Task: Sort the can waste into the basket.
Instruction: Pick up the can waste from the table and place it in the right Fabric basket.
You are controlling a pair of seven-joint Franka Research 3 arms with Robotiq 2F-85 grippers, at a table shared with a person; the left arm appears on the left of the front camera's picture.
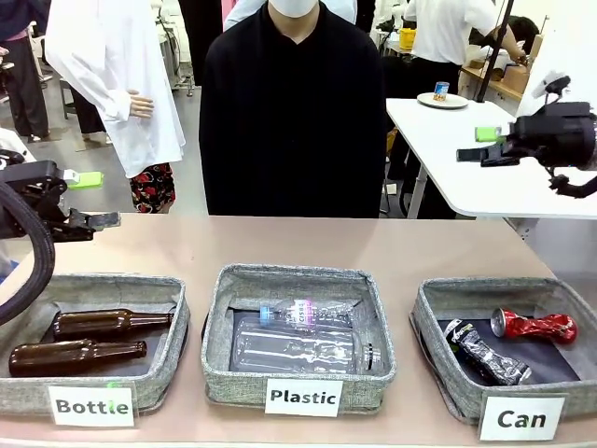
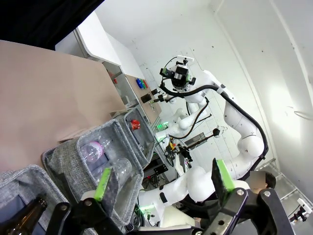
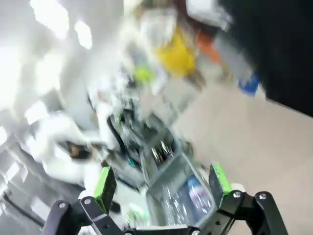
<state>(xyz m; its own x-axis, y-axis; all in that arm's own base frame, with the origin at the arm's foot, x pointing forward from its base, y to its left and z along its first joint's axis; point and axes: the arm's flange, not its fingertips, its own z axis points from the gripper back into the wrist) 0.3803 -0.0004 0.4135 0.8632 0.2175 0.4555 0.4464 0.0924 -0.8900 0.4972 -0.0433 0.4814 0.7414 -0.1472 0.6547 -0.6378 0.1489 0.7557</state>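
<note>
Spanning a seemingly busy room, the beige table (image 1: 308,247) bears three baskets.

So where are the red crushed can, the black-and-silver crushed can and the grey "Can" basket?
Red crushed metal can (image 1: 534,326): front view, middle of its body.
Black-and-silver crushed metal can (image 1: 487,354): front view, mid-body.
Grey woven "Can" basket (image 1: 431,350): front view, left wall.

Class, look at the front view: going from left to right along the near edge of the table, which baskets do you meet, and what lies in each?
Bottle basket with brown glass bottles → Plastic basket with clear plastic bottles → Can basket with crushed cans.
</note>
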